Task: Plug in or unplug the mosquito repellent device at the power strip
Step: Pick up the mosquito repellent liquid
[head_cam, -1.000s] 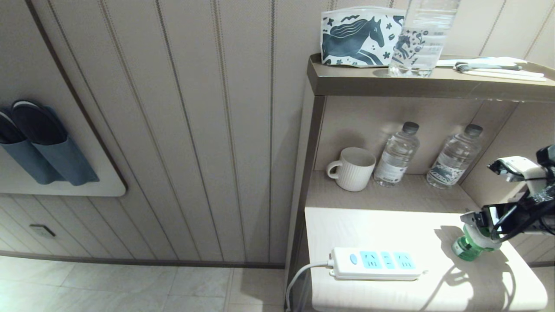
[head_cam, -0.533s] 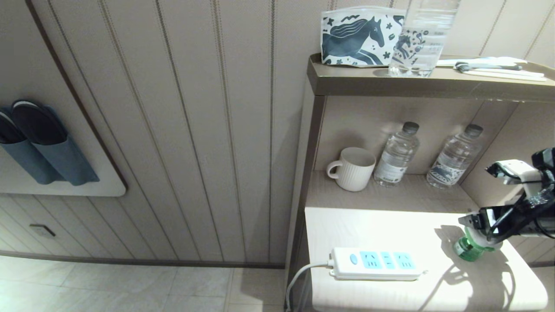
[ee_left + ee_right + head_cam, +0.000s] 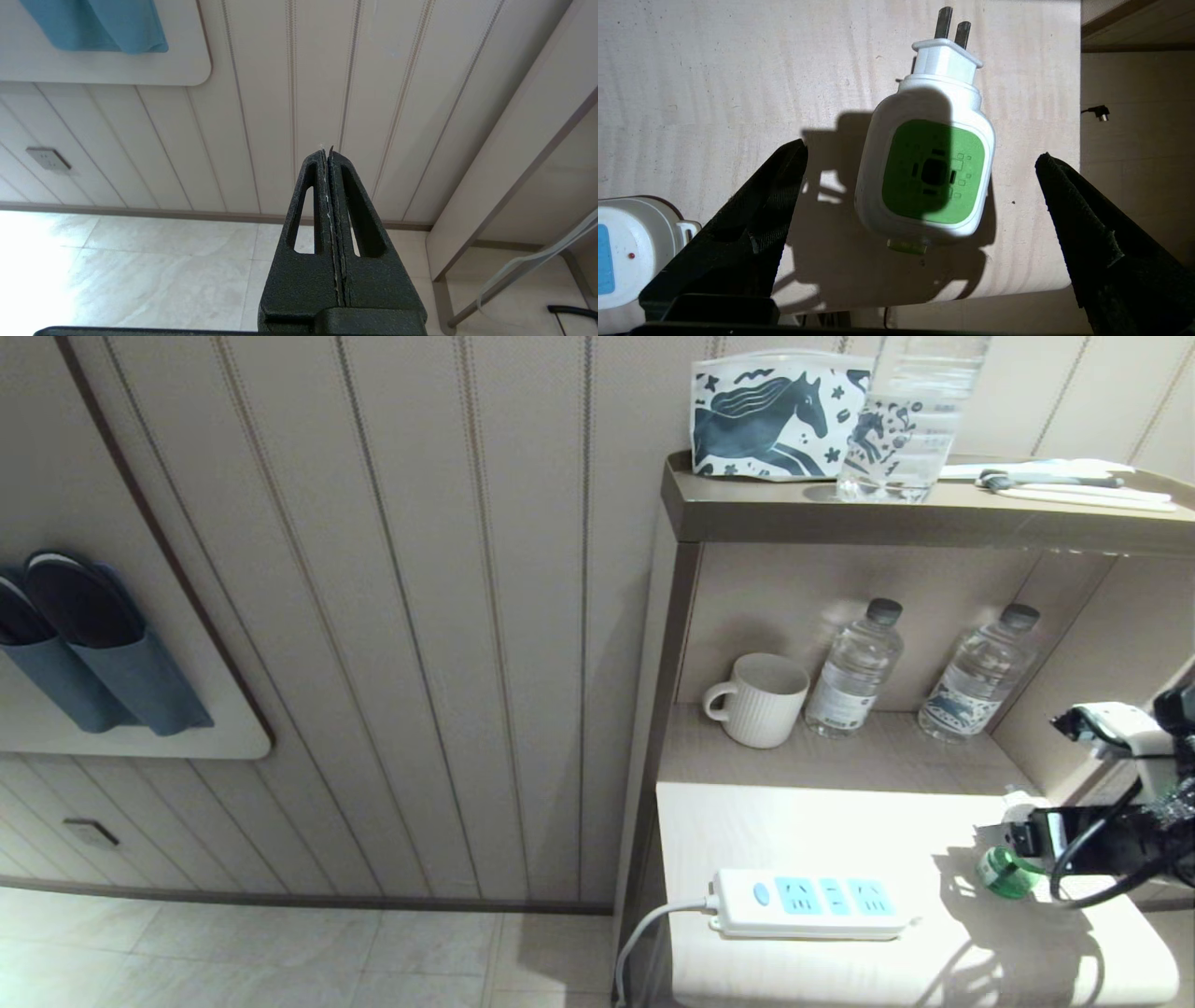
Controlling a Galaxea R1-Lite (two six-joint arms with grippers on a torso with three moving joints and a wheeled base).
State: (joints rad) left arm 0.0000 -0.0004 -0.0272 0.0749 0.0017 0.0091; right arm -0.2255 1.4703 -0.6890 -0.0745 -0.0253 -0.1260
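**Right gripper spread above the repellent device on the lit shelf**

The right gripper (image 3: 920,196) hangs over the right end of the pale wooden shelf (image 3: 840,831), its two black fingers (image 3: 752,224) spread wide on either side of the mosquito repellent device (image 3: 927,163) and touching nothing. The device sits unplugged on the shelf in the gripper's shadow: a white rounded body with a green top panel, two metal prongs sticking out sideways, and a sliver of green bottle showing beneath. In the head view only its green base (image 3: 1006,874) shows below the arm. The power strip (image 3: 808,903) lies well apart toward the shelf's front, its three blue sockets bare, cord trailing off the edge. Behind stand a white mug (image 3: 761,700) and two water bottles (image 3: 854,672). The left gripper (image 3: 329,186), fingers pressed together, hangs over the floor tiles.
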